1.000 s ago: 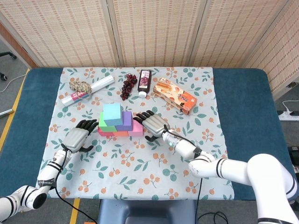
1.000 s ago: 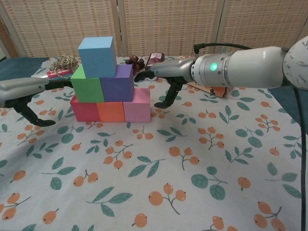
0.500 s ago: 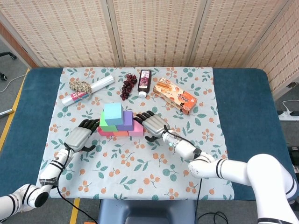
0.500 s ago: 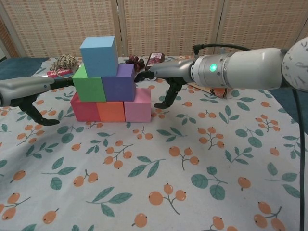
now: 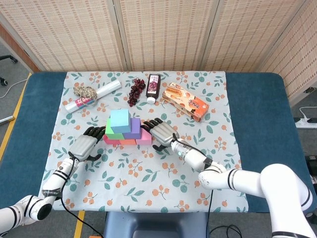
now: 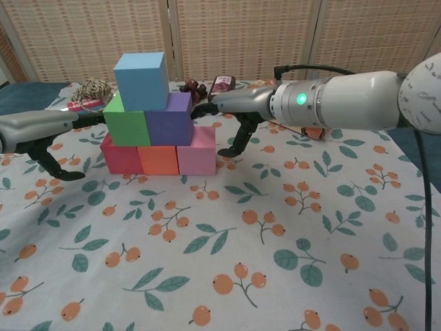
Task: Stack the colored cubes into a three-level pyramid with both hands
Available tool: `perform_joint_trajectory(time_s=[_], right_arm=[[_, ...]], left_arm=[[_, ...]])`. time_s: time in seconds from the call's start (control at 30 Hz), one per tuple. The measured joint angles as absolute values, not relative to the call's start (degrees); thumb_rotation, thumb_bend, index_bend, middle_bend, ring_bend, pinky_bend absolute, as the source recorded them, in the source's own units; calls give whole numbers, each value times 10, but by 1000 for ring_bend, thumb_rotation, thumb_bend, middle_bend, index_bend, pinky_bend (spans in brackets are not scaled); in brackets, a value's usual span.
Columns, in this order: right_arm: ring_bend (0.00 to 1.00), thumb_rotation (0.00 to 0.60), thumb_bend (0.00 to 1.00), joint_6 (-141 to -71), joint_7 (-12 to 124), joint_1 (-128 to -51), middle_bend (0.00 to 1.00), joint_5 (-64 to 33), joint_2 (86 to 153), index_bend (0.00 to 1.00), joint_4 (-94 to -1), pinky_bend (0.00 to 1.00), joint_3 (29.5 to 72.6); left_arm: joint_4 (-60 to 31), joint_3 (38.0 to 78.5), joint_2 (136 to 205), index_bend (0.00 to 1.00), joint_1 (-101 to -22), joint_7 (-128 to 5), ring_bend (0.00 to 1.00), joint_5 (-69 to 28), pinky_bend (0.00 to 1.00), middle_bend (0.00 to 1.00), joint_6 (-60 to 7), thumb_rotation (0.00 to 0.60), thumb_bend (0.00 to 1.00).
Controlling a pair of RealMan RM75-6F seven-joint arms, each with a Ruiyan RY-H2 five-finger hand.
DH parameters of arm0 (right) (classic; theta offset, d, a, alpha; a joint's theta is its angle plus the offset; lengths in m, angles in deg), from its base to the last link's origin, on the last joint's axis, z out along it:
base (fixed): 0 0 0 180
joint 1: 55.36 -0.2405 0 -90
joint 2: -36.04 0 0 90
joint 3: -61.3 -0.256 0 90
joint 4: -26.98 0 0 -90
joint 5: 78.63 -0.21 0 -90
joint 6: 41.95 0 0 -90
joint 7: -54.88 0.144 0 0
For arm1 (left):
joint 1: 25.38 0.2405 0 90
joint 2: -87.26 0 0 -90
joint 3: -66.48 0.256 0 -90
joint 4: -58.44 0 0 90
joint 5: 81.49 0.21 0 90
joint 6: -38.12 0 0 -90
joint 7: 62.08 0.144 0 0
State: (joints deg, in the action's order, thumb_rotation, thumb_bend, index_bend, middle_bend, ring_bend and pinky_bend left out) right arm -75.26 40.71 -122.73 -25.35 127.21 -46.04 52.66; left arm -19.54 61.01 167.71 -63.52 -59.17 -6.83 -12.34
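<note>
A three-level stack stands mid-table: red [image 6: 121, 157], orange [image 6: 158, 160] and pink [image 6: 196, 152] cubes at the bottom, green [image 6: 127, 125] and purple [image 6: 169, 121] cubes on them, and a light blue cube [image 6: 141, 81] [image 5: 119, 121] on top. My left hand [image 5: 84, 145] [image 6: 43, 132] lies just left of the stack, fingers spread and reaching toward the green cube, holding nothing. My right hand [image 5: 161, 132] [image 6: 234, 114] sits just right of the stack, fingers spread with tips near the purple and pink cubes; whether they touch is unclear.
Along the far side of the floral tablecloth [image 5: 148, 178] lie a twine ball [image 5: 85, 92], a white roll [image 5: 94, 95], dark grapes [image 5: 136, 90], a dark bottle [image 5: 154, 88] and an orange snack box [image 5: 185, 101].
My left hand has crept a little closer to the stack. My right hand has shifted slightly toward the cubes. The stack itself stands as before.
</note>
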Motion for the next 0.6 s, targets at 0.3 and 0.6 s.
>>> perform_joint_trajectory(time_s=[0.3,0.6], right_arm=[[0,527,306,-757,400,-1226,0,-258,1268,0,-465,0,529],[0,528,307,-767,391,-1222,0,-265,1256,0,-481,0,532]], left_arm=[[-193,612,1678,17,-634,-595,0,-68,0,0,-126,600,297],[-194,615,1674,17,-627,-602,0,-66,0,0,-134,600,295]])
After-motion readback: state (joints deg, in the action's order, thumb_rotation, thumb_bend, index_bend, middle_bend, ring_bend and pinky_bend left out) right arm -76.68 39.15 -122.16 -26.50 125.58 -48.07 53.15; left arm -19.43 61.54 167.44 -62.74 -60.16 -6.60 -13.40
